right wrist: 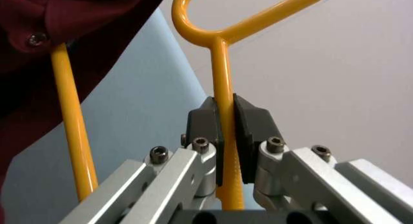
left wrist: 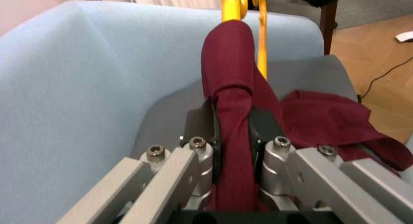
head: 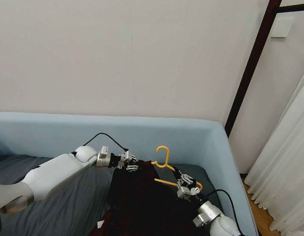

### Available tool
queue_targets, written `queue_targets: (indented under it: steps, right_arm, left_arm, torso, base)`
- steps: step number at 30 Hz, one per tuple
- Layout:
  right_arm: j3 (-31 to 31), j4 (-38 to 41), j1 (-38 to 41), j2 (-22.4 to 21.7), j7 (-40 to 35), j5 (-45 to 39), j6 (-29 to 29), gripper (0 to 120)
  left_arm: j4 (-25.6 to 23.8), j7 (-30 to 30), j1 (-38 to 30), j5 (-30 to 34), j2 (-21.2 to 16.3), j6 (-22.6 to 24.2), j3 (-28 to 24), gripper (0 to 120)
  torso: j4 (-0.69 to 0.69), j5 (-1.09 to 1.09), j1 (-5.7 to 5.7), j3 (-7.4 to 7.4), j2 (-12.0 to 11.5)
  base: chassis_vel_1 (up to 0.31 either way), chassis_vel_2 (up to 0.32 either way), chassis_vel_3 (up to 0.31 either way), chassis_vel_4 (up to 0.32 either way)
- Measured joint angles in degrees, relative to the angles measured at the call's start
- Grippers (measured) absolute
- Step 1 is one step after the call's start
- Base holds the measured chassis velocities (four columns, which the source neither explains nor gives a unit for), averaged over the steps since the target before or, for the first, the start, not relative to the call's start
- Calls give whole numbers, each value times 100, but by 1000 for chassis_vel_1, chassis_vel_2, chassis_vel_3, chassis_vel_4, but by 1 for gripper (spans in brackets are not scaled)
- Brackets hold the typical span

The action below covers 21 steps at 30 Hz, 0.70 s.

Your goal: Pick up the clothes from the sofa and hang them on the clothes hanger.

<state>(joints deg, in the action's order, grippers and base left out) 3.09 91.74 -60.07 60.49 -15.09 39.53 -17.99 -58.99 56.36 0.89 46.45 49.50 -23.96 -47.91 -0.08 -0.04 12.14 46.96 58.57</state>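
A dark red garment (head: 142, 201) hangs above the grey sofa seat, draped partly over a yellow hanger (head: 164, 160). My left gripper (head: 131, 164) is shut on a bunched fold of the garment (left wrist: 233, 122) at its upper left corner, level with the hanger's hook. My right gripper (head: 188, 187) is shut on the hanger's bar (right wrist: 224, 112) on the right side. In the right wrist view the garment's collar with a button (right wrist: 36, 38) lies over the hanger's lower bar.
The light blue sofa back (head: 53, 135) and right armrest (head: 226, 167) enclose the grey seat cushion (head: 68, 206). A white curtain (head: 287, 172) and a dark frame (head: 250, 69) stand to the right. A white tag (head: 100, 224) shows at the garment's lower edge.
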Motion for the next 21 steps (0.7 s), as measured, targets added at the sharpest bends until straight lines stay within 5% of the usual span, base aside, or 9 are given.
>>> queue_targets:
  steps: [9,21]
  right_arm:
    - [-20,78,-38,-70,-10,-133,10,6]
    - [-24,897,-569,-465,20,-1408,185,46]
  left_arm:
    - [-88,-29,101,-3,-54,-6,115,8]
    - [7,-160,240,22,-96,-82,384,8]
  torso:
    - [0,-1,0,0,0]
    - [1,0,0,0,0]
  base:
    - [0,0,0,0]
    - [0,0,0,0]
